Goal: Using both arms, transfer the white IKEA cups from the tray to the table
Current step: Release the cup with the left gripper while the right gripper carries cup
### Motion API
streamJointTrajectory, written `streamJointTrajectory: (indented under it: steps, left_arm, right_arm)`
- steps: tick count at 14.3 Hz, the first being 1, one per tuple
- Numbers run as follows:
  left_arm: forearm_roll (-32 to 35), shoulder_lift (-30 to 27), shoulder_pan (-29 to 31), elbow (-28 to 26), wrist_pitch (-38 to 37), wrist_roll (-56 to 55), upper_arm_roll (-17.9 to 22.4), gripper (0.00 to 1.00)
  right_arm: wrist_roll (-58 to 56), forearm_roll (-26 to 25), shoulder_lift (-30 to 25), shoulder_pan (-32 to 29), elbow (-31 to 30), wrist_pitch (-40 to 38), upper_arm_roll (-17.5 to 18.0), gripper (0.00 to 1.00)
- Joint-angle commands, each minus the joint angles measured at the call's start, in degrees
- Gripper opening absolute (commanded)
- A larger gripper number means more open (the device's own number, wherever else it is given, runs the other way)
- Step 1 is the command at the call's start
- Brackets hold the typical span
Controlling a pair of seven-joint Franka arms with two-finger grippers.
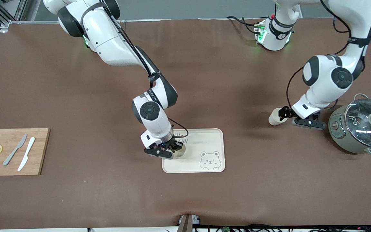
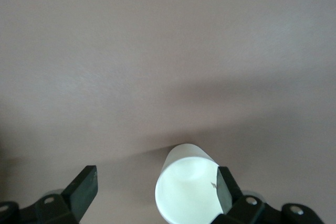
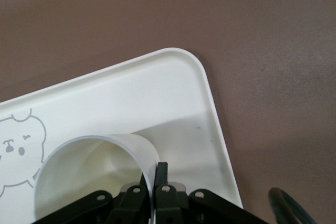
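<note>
One white cup (image 1: pixel 179 154) stands on the bear-printed tray (image 1: pixel 204 141), at the tray's end toward the right arm. My right gripper (image 1: pixel 172 150) is shut on its wall, one finger inside the rim and one outside. The right wrist view shows this cup (image 3: pixel 94 174), the gripper (image 3: pixel 156 170) and the tray (image 3: pixel 173 87). The other white cup (image 1: pixel 274 117) stands on the bare table toward the left arm's end. My left gripper (image 1: pixel 288 117) is wide open just over it. In the left wrist view one fingertip (image 2: pixel 224 182) overlaps this cup's (image 2: pixel 184 192) rim, and the gripper (image 2: pixel 155 178) holds nothing.
A grey pot with a glass lid (image 1: pixel 362 127) stands close beside the left gripper at the left arm's end. A wooden cutting board (image 1: pixel 40 151) with two lemon slices, a grey knife and a white knife lies at the right arm's end.
</note>
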Motion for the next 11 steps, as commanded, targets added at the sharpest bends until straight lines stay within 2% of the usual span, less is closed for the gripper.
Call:
streamJointTrajectory:
  steps: [1, 3, 5, 8, 11]
  left_arm:
    - [-1.3, -1.0, 0.6, 13.4, -16.2, -0.1, 0.2, 1.00]
    - [-1.4, -0.6, 1.9, 21.2, -21.7, -0.7, 0.0, 1.00]
    - [-1.3, -0.7, 1.7, 26.0, -23.9, -5.8, -0.2, 1.00]
    - [-0.9, 0.0, 1.2, 34.2, -31.4, -7.8, -0.3, 1.00]
    - [-0.5, 0.8, 1.0, 39.0, -36.4, -9.3, -0.4, 1.00]
  right_arm:
    - [0.7, 0.8, 0.7, 0.1, 1.6, 0.0, -0.1, 0.00]
    - [0.3, 2.6, -0.6, -1.0, 1.6, -0.7, 0.6, 0.00]
    - [-0.2, 4.4, -2.7, -2.4, 1.5, -1.2, 1.3, 0.00]
    - [-3.9, 4.5, -9.4, -5.6, 1.3, -12.3, 1.7, 0.00]
    - [-15.5, 6.6, -19.2, -11.6, -2.4, -24.5, 1.7, 0.00]
